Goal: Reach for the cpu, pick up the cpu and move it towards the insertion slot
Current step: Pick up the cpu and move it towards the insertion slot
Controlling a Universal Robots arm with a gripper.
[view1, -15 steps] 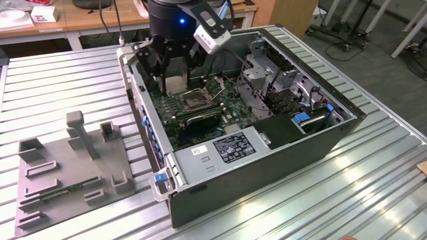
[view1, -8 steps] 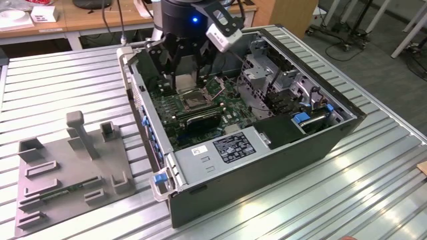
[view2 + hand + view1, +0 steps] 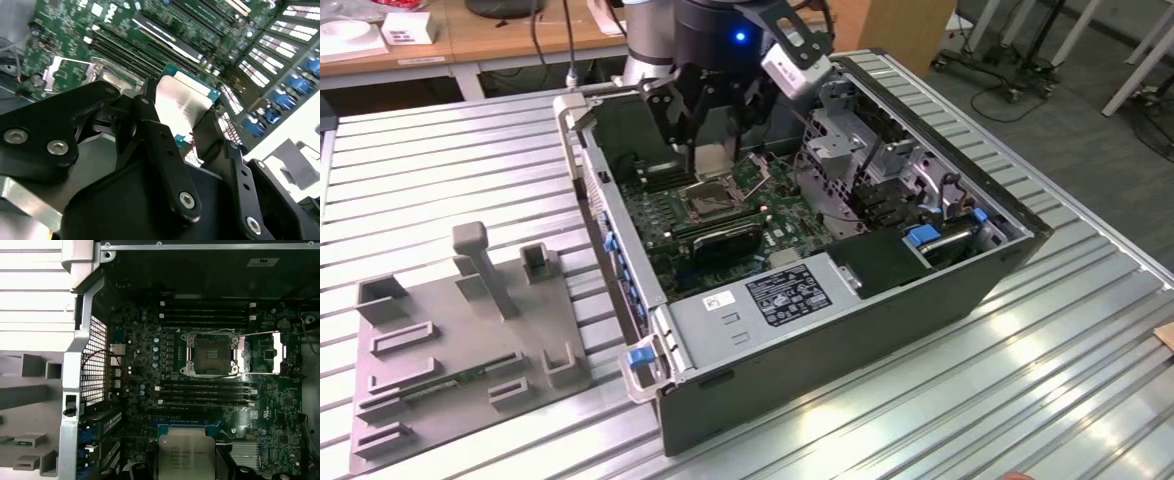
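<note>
The gripper (image 3: 710,150) hangs inside the open computer case (image 3: 961,270), its fingers (image 3: 165,145) closed on the cpu (image 3: 182,105), which is held clear above the green motherboard (image 3: 774,225). In the first wrist view the cpu (image 3: 186,455) shows its pale metal face with the insertion slot (image 3: 211,354) ahead of it, past a bank of long black memory slots (image 3: 205,392); the slot's hinged bracket (image 3: 262,352) lies folded open to one side. The chip appears pinched only by its thin edges, so a jolt could let it twist or slip onto the board. It also looks to be carried tilted, so arriving out of square could catch the slot's frame or that bracket.
</note>
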